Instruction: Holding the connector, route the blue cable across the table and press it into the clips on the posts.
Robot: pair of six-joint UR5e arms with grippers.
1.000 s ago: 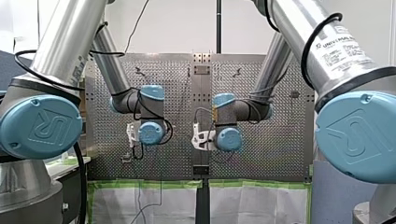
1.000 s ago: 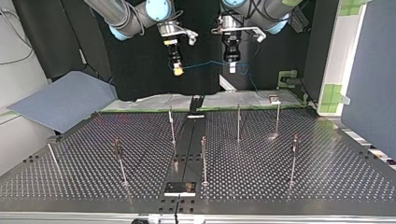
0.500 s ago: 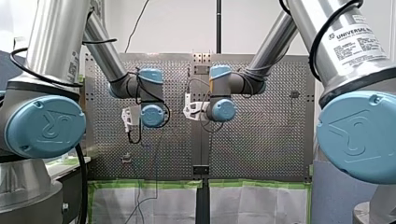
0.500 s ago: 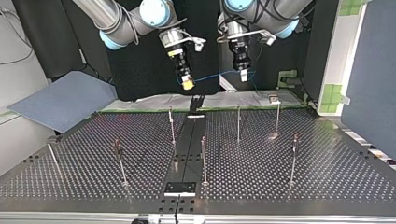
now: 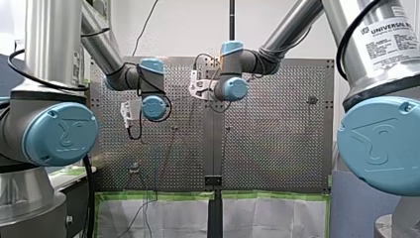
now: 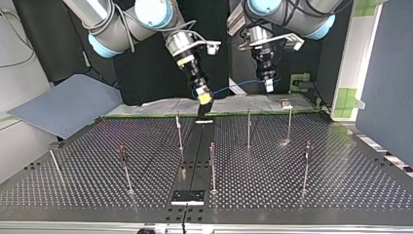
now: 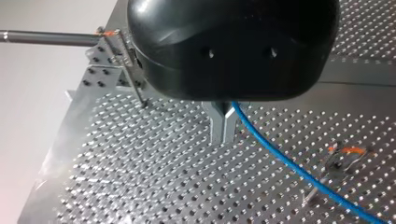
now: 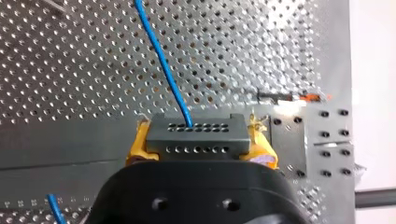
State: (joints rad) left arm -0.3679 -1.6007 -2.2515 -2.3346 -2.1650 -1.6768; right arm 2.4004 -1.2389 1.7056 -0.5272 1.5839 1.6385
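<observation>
In the top view, thin posts [image 6: 213, 165] are seen nearest, standing on the perforated table [image 6: 341, 190]. Beyond them, above the table's far edge, the right gripper [image 6: 205, 99] and the left gripper [image 6: 269, 87] are held. The blue cable [image 6: 234, 88] is strung between them, nearly level, its long axis across the view. What is clamped cannot be read there.

The right wrist view supplies it: the dark connector [image 8: 196, 137] is pinched crosswise between yellow pads [image 8: 139, 143], with the cable leaving its front face straight ahead. In the left wrist view the metal fingers [image 7: 217, 126] are drawn narrow on the cable, which is carried off slantwise over the table. In the front view both sets of fingers are hidden behind the wrists.
</observation>
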